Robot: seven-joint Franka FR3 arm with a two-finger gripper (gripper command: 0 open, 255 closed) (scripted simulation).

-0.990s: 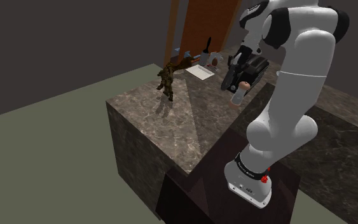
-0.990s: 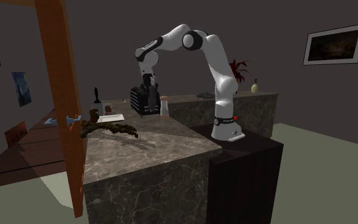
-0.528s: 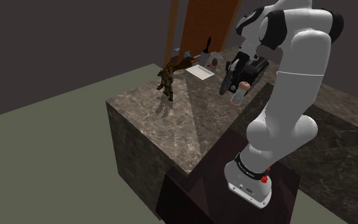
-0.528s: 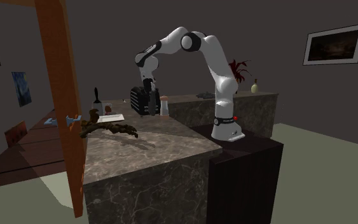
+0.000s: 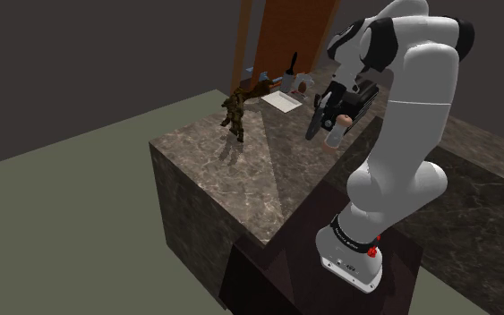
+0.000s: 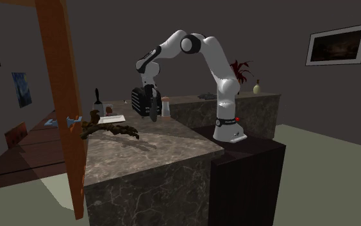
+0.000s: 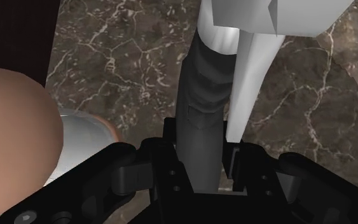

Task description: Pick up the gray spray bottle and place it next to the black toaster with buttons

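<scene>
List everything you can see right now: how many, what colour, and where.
spray bottle: one, dark grey with white head, clasped between the gripper's fingers
toaster: one, black, on the counter right by the gripper
jar: one, white with pinkish top, on the counter beside the toaster
figurine: one, brown, on the counter's nearer part in the second exterior view
tray: one, white, flat on the counter
tall bottle: one, black, beyond the tray
counter: one, dark marbled, beside the stand
wall pictures: four, dark, on the walls
plant: one, red, behind the arm
arm: one, white with dark joints, on the stand
gripper: one, black, shut on the spray bottle
</scene>
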